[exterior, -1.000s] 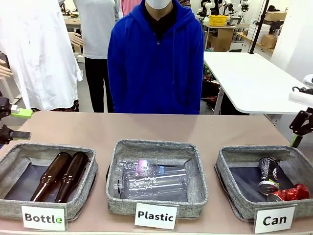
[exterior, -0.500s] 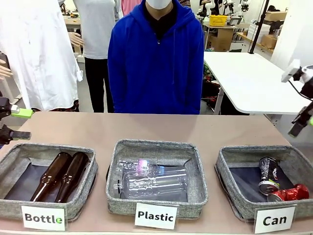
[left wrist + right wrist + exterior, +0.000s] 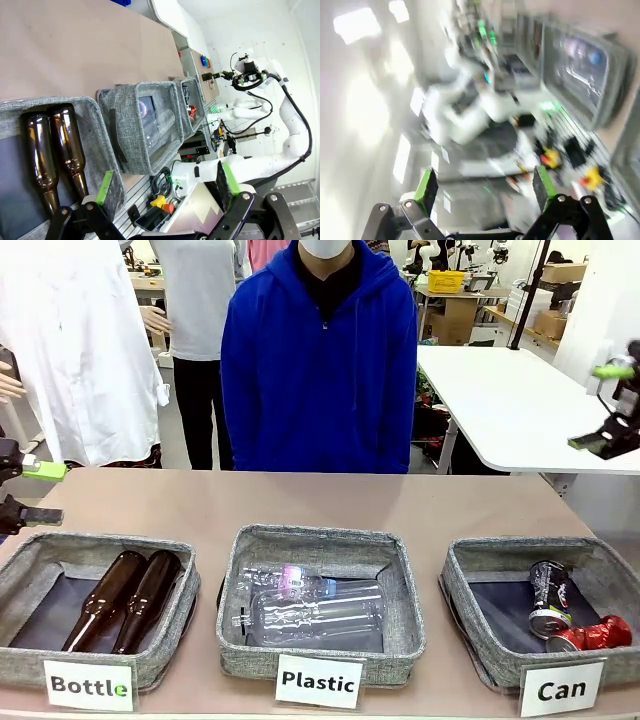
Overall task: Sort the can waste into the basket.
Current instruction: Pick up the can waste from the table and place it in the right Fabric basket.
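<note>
A black printed can and a dented red can are seen lying touching inside the grey basket labelled "Can", at the right end of the brown surface. Beside it are set a basket of clear plastic bottles and one of brown glass bottles. The right gripper is raised high at the right edge, jaws wide and empty. The left gripper is held at the left edge, jaws wide and empty.

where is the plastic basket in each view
front view: the Plastic basket sits bottom centre, between the other two baskets.
left wrist view: centre, tipped sideways, right of the brown bottles.
right wrist view: upper right, motion-blurred, probably this one.
Shared landmark: the clear bottles inside it.
</note>
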`<state>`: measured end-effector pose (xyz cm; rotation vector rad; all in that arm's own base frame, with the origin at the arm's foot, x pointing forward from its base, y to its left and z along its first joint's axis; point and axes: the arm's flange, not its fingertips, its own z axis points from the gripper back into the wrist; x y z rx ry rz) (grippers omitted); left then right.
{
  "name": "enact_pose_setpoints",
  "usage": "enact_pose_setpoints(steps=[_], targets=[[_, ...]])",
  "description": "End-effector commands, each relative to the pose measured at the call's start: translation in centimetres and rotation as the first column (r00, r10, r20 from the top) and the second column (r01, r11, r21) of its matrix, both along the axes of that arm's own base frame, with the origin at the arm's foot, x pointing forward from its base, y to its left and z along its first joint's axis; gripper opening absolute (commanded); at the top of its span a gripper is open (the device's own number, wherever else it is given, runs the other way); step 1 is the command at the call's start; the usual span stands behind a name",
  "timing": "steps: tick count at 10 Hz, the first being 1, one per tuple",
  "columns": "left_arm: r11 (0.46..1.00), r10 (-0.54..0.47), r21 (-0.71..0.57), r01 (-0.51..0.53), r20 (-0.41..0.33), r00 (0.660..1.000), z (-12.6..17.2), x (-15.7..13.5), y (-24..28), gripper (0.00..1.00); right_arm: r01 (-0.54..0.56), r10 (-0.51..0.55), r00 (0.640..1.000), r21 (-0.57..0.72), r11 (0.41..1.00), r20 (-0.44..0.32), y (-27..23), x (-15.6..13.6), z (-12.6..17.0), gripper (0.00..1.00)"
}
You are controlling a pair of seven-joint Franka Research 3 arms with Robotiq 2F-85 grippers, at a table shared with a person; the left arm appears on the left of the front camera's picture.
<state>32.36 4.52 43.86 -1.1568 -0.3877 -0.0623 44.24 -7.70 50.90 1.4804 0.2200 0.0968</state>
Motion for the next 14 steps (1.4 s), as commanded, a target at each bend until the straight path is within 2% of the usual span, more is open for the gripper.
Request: enact_pose_setpoints(steps=[1, 2, 3, 14], targets=[[1.0, 0.0, -0.007, 0.0, 0.022, 1.0, -0.2, -0.1, 0.1, 1.0, 0.397, -0.375, 0.912, 0.128, 0.909, -0.164, 2.3, -0.2, 0.7, 1.0], [1.0, 0.0, -0.007, 0.0, 0.022, 1.0, -0.2, -0.1, 0.1, 1.0, 0.431, -0.414, 0.898, 0.107, 0.896, -0.147, 2.5, 0.1, 0.7, 1.0], [1.0, 0.0, -0.007, 0.0, 0.022, 1.0, -0.2, -0.1, 0.1, 1.0, 0.14, -0.135, 0.987, 0.047, 0.989, -0.088, -0.1, 0.6, -0.3, 1.0], [1.0, 0.0, -0.007, 0.0, 0.022, 1.0, -0.2, -0.1, 0.1, 1.0, 0.14, -0.135, 0.987, 0.047, 0.989, -0.088, -0.1, 0.6, -0.3, 1.0]])
